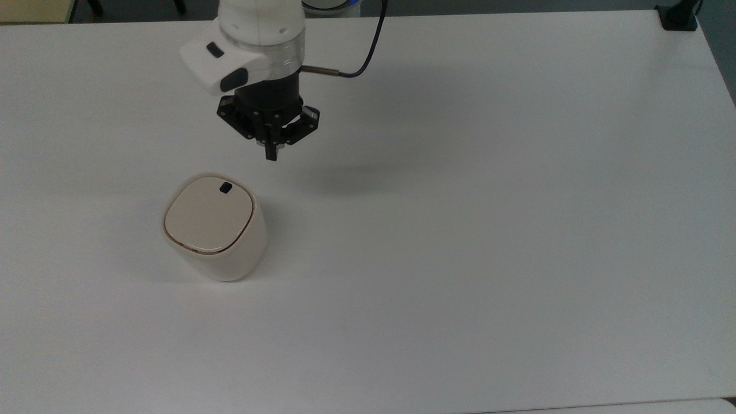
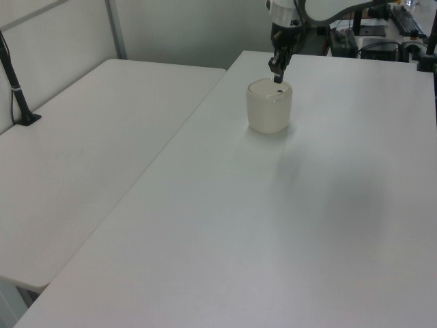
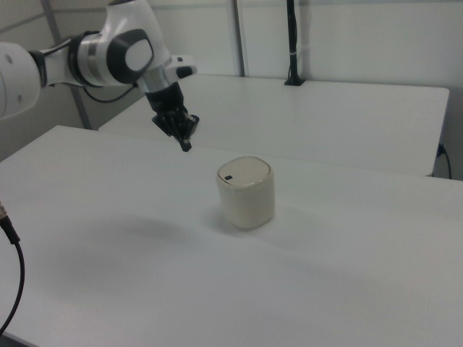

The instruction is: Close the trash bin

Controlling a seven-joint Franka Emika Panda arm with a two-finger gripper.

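The trash bin [image 1: 214, 229] stood on the white bench [image 1: 489, 230], its lid [image 1: 208, 215] lying flat and apparently shut. The tool [image 1: 271, 154], fingers pressed together and empty, hung clear above it. Withdrawing straight upward would best avoid nudging the black button [image 1: 225, 187].

The arm [image 1: 261, 26] is glossy white with rounded segments and dark grey joints, seen in the right view. Its wrist ends in a clear ring beside a white block [image 1: 215, 60] carrying two black buttons. Below the ring sits the black gripper [image 1: 270, 154], dotted with small pale screws. A dark blue cable [image 1: 368, 49] plugs into the wrist through a metal sleeve.
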